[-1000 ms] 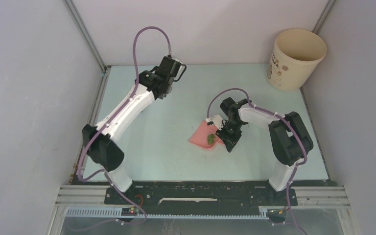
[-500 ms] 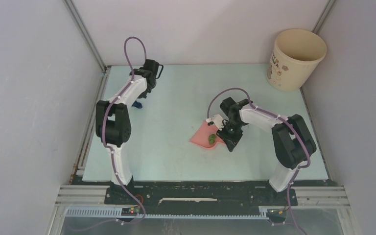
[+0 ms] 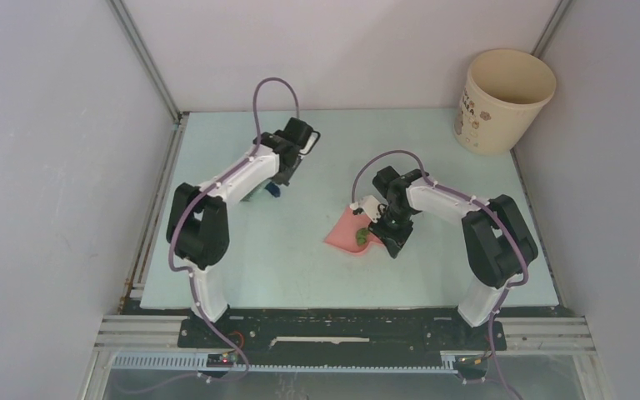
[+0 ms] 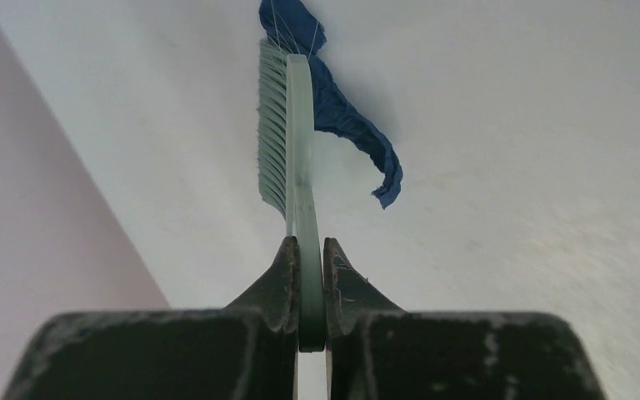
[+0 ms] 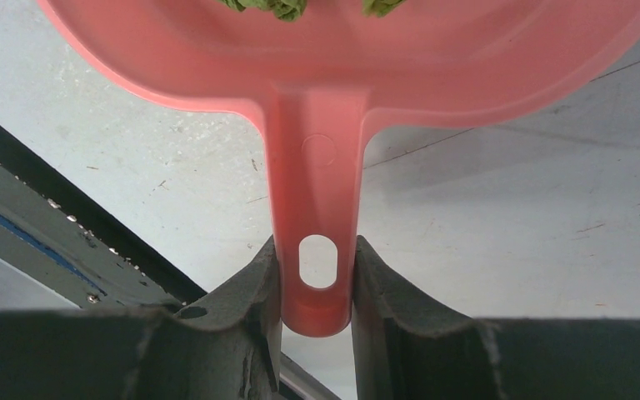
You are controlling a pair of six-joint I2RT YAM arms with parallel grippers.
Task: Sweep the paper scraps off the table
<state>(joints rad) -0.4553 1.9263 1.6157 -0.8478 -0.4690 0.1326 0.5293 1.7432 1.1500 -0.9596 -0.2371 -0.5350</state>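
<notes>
The brush (image 4: pixel 287 133), pinched in the left jaws, is swung back rightward; a blue scrap (image 4: pixel 346 125) is thereby pushed nearer the dustpan (image 5: pixel 317 100), which is pinched in the right jaws.

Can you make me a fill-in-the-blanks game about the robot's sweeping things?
1. The brush pinched in the left fingers is pale ____.
2. The right fingers grip the pink dustpan by its ____.
3. The paper scrap lying beside the brush is dark ____.
Missing words: green; handle; blue.
</notes>
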